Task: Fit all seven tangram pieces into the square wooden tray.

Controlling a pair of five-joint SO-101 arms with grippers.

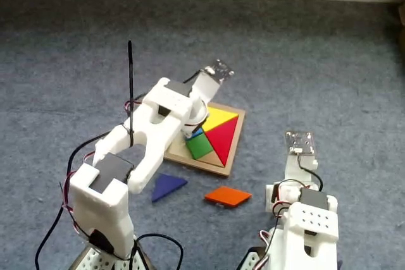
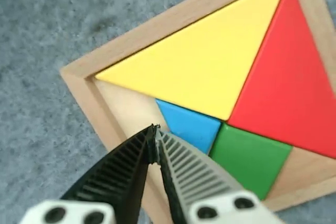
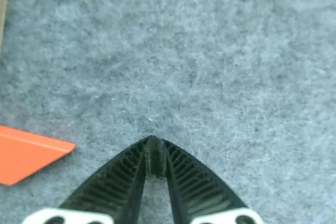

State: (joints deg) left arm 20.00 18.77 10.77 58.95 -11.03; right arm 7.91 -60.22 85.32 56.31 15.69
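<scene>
My fingers [image 2: 118,174] are ribbed matt plastic. The tray [image 2: 84,80] is pale bare wood, smooth; its pieces [image 2: 205,61] wear smooth, faintly glossy paint. The carpet [image 3: 210,51] is rough, fuzzy cloth.

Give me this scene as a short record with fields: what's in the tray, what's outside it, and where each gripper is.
In tray: yellow triangle, red triangle, blue triangle, green square
Tray: on the carpet, part of its floor bare
Outside tray: dark blue triangle, orange piece, both on the carpet near the tray
Left gripper: shut, tips over the tray by the blue triangle
Right gripper: shut, over carpet near the orange piece
</scene>
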